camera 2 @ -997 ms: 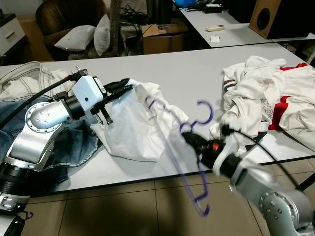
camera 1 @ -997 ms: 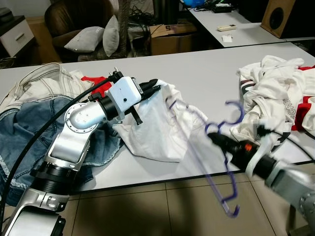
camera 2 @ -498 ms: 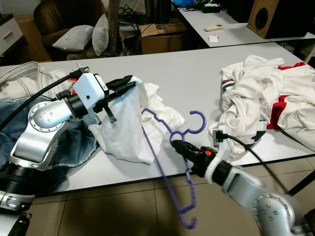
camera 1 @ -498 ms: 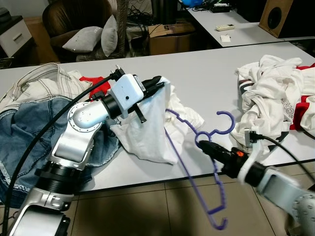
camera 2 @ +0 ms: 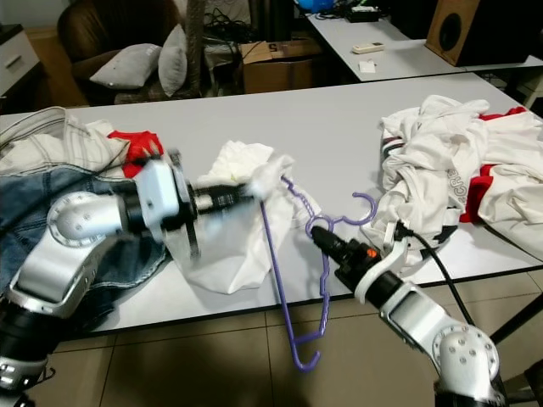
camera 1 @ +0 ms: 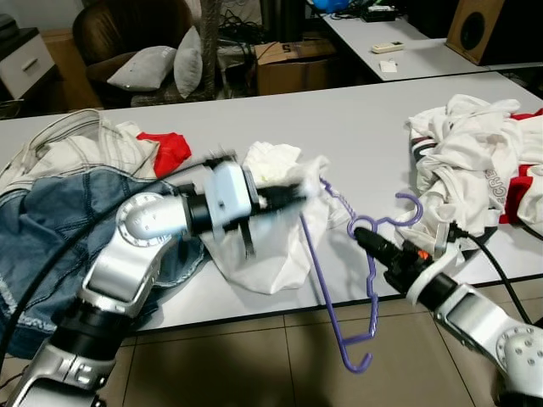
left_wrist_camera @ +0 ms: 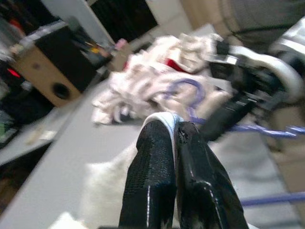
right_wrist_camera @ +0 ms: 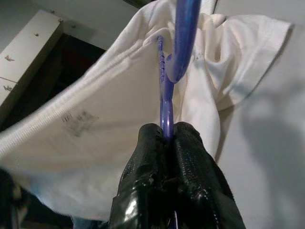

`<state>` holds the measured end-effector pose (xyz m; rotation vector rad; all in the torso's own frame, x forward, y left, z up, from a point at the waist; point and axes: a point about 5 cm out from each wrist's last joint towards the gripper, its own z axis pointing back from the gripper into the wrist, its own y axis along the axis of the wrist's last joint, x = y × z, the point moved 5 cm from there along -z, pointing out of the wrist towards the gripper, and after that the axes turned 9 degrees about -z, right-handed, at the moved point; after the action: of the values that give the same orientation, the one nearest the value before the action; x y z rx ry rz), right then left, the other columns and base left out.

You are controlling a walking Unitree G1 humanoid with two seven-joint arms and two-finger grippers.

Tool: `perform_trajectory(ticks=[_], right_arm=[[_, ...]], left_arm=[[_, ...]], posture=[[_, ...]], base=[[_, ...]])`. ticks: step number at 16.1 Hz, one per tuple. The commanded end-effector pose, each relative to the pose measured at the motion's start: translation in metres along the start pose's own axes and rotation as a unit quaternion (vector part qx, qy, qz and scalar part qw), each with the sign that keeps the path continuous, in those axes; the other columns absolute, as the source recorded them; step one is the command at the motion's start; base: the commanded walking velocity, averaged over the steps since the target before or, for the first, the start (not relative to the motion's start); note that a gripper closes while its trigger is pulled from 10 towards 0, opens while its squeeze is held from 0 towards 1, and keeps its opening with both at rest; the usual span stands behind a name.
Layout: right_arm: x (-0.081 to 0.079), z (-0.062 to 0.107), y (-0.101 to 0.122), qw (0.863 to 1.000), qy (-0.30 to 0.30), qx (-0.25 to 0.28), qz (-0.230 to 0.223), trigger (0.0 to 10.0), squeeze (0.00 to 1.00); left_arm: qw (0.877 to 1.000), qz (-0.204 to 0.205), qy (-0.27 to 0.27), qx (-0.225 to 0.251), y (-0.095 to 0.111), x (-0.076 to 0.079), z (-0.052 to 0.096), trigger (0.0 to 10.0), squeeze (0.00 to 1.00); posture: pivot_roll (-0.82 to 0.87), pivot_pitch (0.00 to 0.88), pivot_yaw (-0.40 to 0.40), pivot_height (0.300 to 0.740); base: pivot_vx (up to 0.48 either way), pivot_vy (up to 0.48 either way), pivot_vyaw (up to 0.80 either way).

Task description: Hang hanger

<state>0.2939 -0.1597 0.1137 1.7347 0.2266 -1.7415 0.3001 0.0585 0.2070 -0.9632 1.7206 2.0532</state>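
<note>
Hanging half over the near edge of the grey table [camera 1: 356, 110], the purple hanger [camera 1: 339, 280] was gripped near its neck by the right gripper [camera 1: 363, 238], whose fingers [right_wrist_camera: 190, 181] were clenched on the plastic. One hanger shoulder was tucked into a white garment [camera 1: 263, 254] lying on the table beside it. That garment's edge was pinched between the closed fingers [left_wrist_camera: 152, 191] of the left gripper [camera 1: 299, 193], which was blurred. Left of the hanger, denim clothing [camera 1: 51, 220] and a red cloth [camera 1: 165, 148] were spread; right of it, a heap of white clothes [camera 1: 475, 170] was piled. Beyond the table, an armchair with cushions [camera 1: 153, 68], a cardboard box [camera 1: 293, 68] and a second table [camera 1: 407, 51] carrying a speaker [camera 1: 488, 25] were seen. Tiled floor [camera 1: 254, 365] lay below.
</note>
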Motion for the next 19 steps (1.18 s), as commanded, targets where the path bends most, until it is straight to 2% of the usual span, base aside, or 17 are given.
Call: perform_trajectory(ticks=[1, 3, 4, 5, 6, 7, 8, 9, 10, 11, 13, 14, 15, 17, 18, 19], right_arm=[[-0.002, -0.004, 0.003, 1.000, 0.002, 0.002, -0.010, 10.0, 0.00], [-0.011, -0.010, 0.009, 0.999, 0.022, 0.019, -0.023, 10.0, 0.00], [-0.009, -0.013, 0.016, 0.999, 0.009, 0.039, -0.037, 10.0, 0.00], [-0.007, -0.015, 0.016, 0.999, 0.005, 0.037, -0.037, 10.0, 0.00], [-0.007, -0.022, 0.021, 0.996, 0.004, 0.061, -0.062, 10.0, 0.00], [-0.009, -0.028, 0.024, 0.993, 0.012, 0.072, -0.092, 10.0, 0.00], [-0.015, -0.030, 0.021, 0.994, 0.028, 0.060, -0.088, 10.0, 0.00], [-0.016, -0.036, 0.007, 1.000, 0.010, 0.016, -0.023, 10.0, 0.00], [-0.012, -0.038, 0.000, 1.000, -0.016, -0.003, 0.012, 10.0, 0.00], [-0.008, -0.041, -0.016, 0.996, -0.033, -0.052, 0.061, 10.0, 0.00], [0.009, -0.041, -0.041, 0.973, -0.081, -0.132, 0.169, 10.0, 0.00], [0.010, -0.042, -0.043, 0.971, -0.078, -0.140, 0.179, 10.0, 0.00], [0.007, -0.044, -0.039, 0.973, -0.073, -0.128, 0.175, 10.0, 0.00], [-0.012, -0.049, -0.010, 0.994, -0.022, -0.039, 0.101, 10.0, 0.00], [-0.017, -0.049, 0.002, 0.998, -0.004, -0.005, 0.065, 10.0, 0.00], [-0.023, -0.048, 0.017, 0.999, 0.019, 0.035, 0.017, 10.0, 0.00]], left_arm=[[1.000, -0.004, -0.016, -0.006, 0.001, 0.004, 0.001, 0.0, 0.00], [0.999, -0.009, -0.017, -0.026, -0.007, 0.004, 0.002, 0.0, 0.00], [0.999, -0.012, 0.005, -0.031, -0.008, -0.002, 0.002, 0.0, 0.00], [1.000, -0.012, 0.011, -0.025, -0.006, -0.005, 0.001, 0.0, 0.00], [1.000, 0.006, 0.000, -0.017, -0.002, -0.002, 0.000, 0.0, 0.00], [1.000, 0.005, -0.012, -0.027, -0.006, 0.003, 0.001, 0.0, 0.00], [0.999, 0.000, -0.010, -0.032, -0.008, 0.003, 0.001, 0.0, 0.00], [0.999, -0.009, 0.012, -0.038, -0.009, -0.004, 0.001, 0.0, 0.00], [0.999, -0.015, 0.028, -0.039, -0.009, -0.010, 0.000, 0.0, 0.00], [0.997, -0.029, 0.060, -0.034, -0.005, -0.022, -0.003, 0.0, 0.00], [0.993, -0.044, 0.104, -0.016, 0.004, -0.042, -0.007, 0.0, 0.00], [0.993, -0.047, 0.108, -0.004, 0.010, -0.047, -0.009, 0.0, 0.00], [0.994, -0.045, 0.102, -0.001, 0.010, -0.045, -0.010, 0.0, 0.00], [0.999, -0.020, 0.046, 0.005, 0.008, -0.022, -0.009, 0.0, 0.00], [1.000, 0.001, 0.011, -0.005, 0.002, -0.008, -0.007, 0.0, 0.00], [0.999, 0.015, -0.025, -0.035, -0.010, 0.007, -0.001, 0.0, 0.00]], posture=[[0.03, 0.000, 0.069, 0.740], [0.03, 0.000, 0.063, 0.740], [0.03, 0.000, 0.063, 0.740], [0.03, 0.000, 0.066, 0.740], [0.03, 0.000, 0.065, 0.740], [0.03, 0.000, 0.065, 0.740], [0.03, 0.000, 0.065, 0.740], [0.03, 0.000, 0.065, 0.740], [0.03, 0.000, 0.069, 0.740], [0.03, 0.000, 0.067, 0.740], [0.04, 0.000, 0.066, 0.740], [0.04, 0.000, 0.069, 0.740], [0.04, 0.000, 0.069, 0.740], [0.03, 0.000, 0.073, 0.740], [0.03, 0.000, 0.075, 0.740], [0.03, 0.000, 0.074, 0.740]], base=[[0.000, 0.000, 0.00], [0.000, 0.000, 0.00], [0.000, 0.000, 0.00], [0.000, 0.000, 0.00], [0.000, 0.000, 0.00], [0.000, 0.000, 0.00], [0.000, 0.000, 0.00], [0.000, 0.000, 0.00], [0.000, 0.000, 0.00], [0.000, 0.000, 0.00], [0.000, 0.000, 0.00], [0.000, 0.000, 0.00], [0.000, 0.000, 0.00], [0.000, 0.000, 0.00], [0.000, 0.000, 0.00], [0.000, 0.000, 0.00]])
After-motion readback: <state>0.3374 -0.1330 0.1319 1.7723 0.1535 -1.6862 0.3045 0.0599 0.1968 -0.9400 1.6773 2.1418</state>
